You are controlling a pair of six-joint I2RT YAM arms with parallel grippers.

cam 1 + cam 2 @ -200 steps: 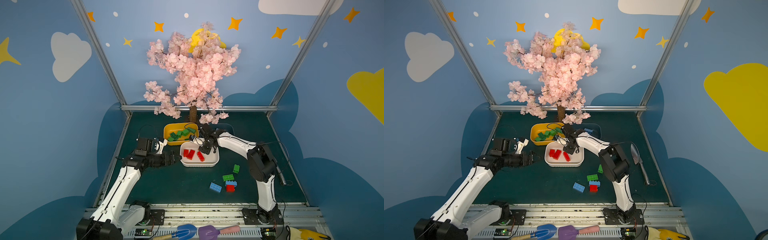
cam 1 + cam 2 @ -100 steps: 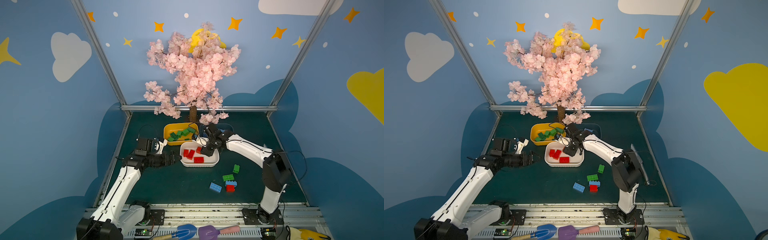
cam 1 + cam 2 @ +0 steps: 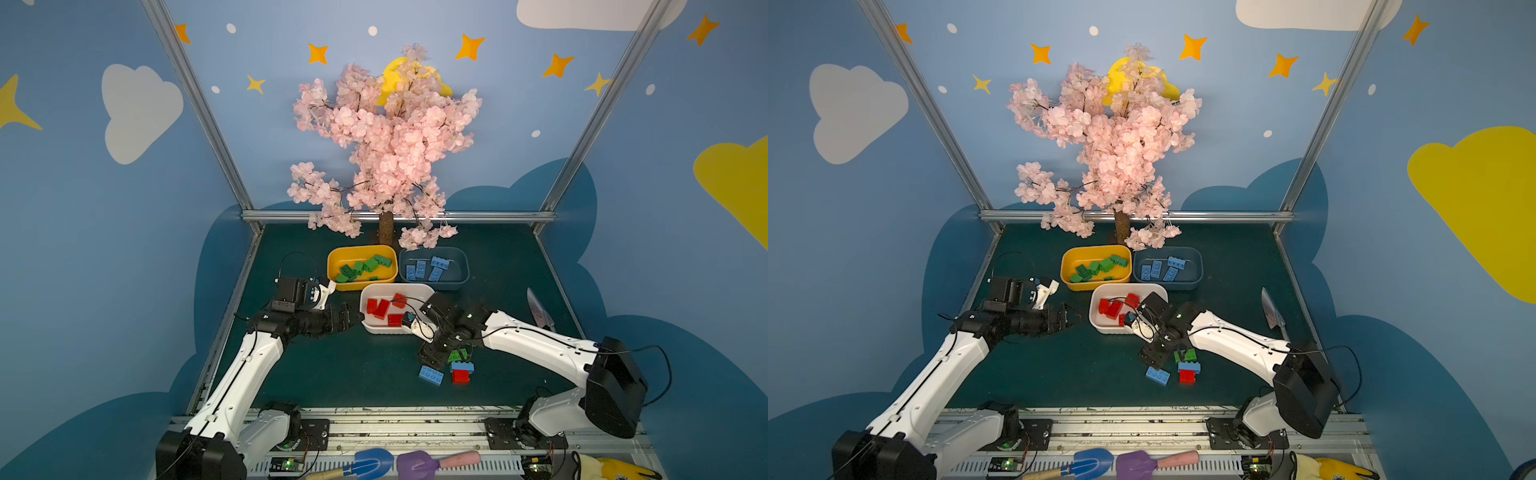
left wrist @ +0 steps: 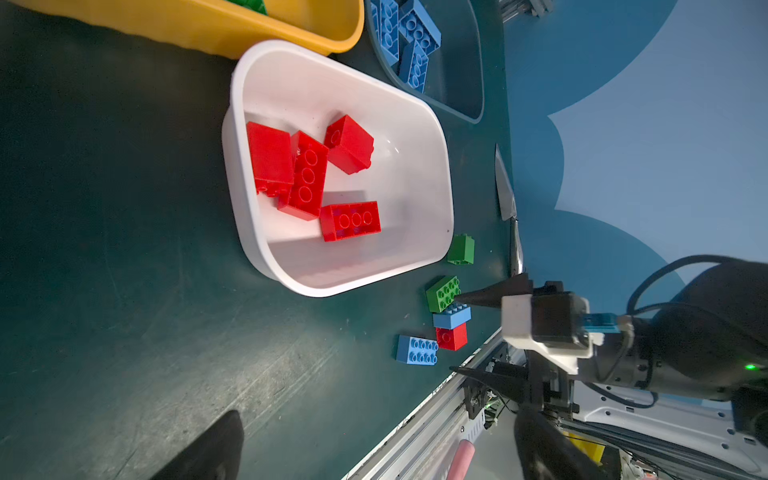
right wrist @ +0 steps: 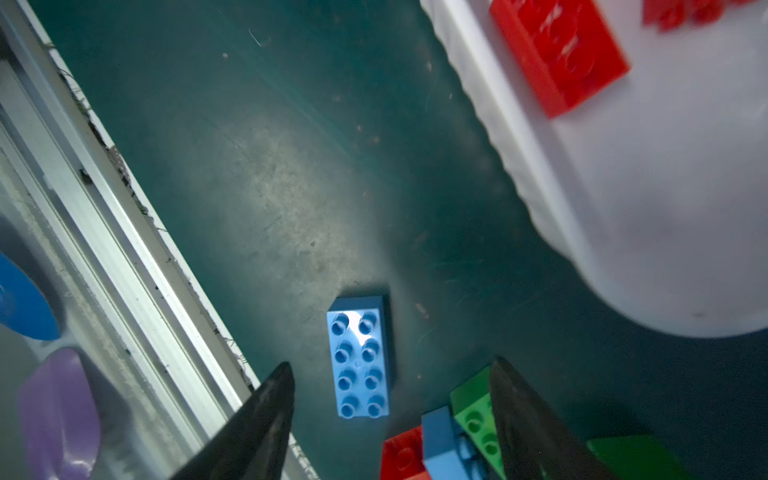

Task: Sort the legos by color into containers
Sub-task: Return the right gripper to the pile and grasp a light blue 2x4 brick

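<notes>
The right gripper [image 5: 392,365] hangs low over the loose legos, jaws spread and empty, with the oblong light-blue brick [image 5: 359,357] lying between and just ahead of its fingertips. The left gripper [image 3: 352,320] is likewise wide open and holds nothing, off the left end of the white tub [image 4: 324,292].

That blue brick should be light, rigid and fairly slick: hard moulded plastic that will not give under the pads. My pick is to pinch across its two long smooth sides, below the studs. It lies flat, studs up, two rows of four, alone on the dark green mat [image 3: 332,374] near the front rail.

Just beside it sits a small cluster: a green brick [image 4: 444,293], and a short blue brick [image 4: 452,315] on top of a red brick [image 4: 451,337] (pressed together or merely stacked, I cannot tell). A square green brick [image 4: 461,249] lies next to the white tub's corner.

Farther back, red bricks [image 4: 307,178] fill the white tub, blue bricks [image 3: 428,268] lie in the slate-blue tub [image 3: 434,286], and green bricks [image 3: 365,266] in the yellow tub [image 3: 332,266].
</notes>
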